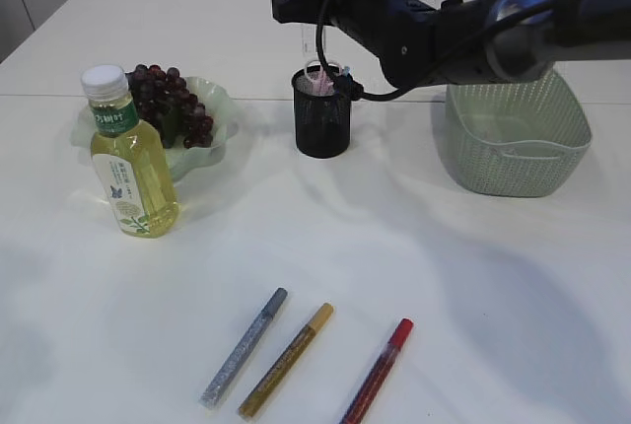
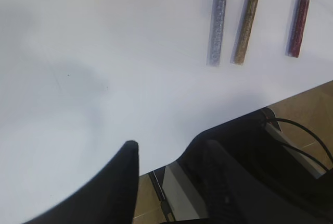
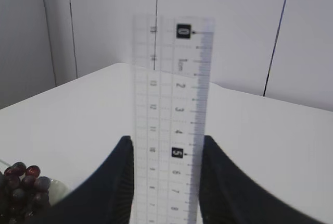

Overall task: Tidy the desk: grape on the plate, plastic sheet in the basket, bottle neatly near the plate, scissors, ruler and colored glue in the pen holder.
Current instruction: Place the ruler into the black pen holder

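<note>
Holding the clear ruler [image 3: 171, 125] upright between my right pincer [image 3: 166, 182] fingers, closed on its edges, I hang it over the black mesh pen holder [image 1: 321, 113] so it drops in endwise.

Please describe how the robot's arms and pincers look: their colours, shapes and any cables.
The right arm is glossy black with rounded joint housings, and black cables loop along it. One joint further back looks blue-grey. The right pincer has two smooth, dark fingers with curved, tapering tips. The left pincer looks the same: black and rounded, with thin black cables beside it. I see no markings.
</note>
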Robot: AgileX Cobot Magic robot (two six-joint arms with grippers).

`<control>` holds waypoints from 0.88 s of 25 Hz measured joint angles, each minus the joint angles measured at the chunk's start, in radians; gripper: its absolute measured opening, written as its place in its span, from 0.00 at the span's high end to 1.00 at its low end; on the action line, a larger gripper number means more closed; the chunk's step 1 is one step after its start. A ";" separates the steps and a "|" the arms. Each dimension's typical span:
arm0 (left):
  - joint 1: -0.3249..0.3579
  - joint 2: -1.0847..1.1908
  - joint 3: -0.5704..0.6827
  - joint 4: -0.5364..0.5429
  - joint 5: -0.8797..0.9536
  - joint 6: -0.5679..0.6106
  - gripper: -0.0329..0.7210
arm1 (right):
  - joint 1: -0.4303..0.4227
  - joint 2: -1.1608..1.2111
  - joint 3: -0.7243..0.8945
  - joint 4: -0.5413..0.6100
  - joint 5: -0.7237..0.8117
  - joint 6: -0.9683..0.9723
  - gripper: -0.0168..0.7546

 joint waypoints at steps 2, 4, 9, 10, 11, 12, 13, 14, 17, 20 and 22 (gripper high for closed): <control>0.000 0.000 0.000 0.001 -0.007 0.000 0.56 | -0.005 0.026 -0.022 0.011 0.000 -0.003 0.61; 0.000 0.000 0.000 0.002 -0.022 0.000 0.56 | -0.008 0.043 -0.032 0.021 0.000 -0.005 0.61; 0.000 0.000 0.000 0.002 -0.046 0.000 0.56 | -0.010 0.079 -0.032 0.024 -0.008 -0.034 0.61; 0.000 0.000 0.000 0.005 -0.049 0.000 0.56 | -0.010 0.085 -0.034 0.026 -0.014 -0.039 0.61; 0.000 0.000 0.000 0.006 -0.053 0.000 0.56 | -0.010 0.094 -0.037 0.029 -0.019 -0.041 0.61; 0.000 0.000 0.000 0.009 -0.057 0.000 0.56 | -0.012 0.103 -0.041 0.031 -0.025 -0.042 0.61; 0.000 0.000 0.000 0.009 -0.061 0.000 0.56 | -0.014 0.108 -0.043 0.036 -0.032 -0.043 0.61; 0.000 0.000 0.000 0.009 -0.064 0.000 0.56 | -0.016 0.116 -0.043 0.041 -0.042 -0.043 0.61; 0.000 0.000 0.000 0.015 -0.069 0.000 0.56 | -0.018 0.132 -0.043 0.055 -0.046 -0.045 0.61; 0.000 0.000 0.000 0.021 -0.071 0.000 0.56 | -0.020 0.135 -0.043 0.062 -0.046 -0.045 0.61; 0.000 0.000 0.000 0.021 -0.071 0.000 0.56 | -0.020 0.135 -0.045 0.062 -0.047 -0.046 0.61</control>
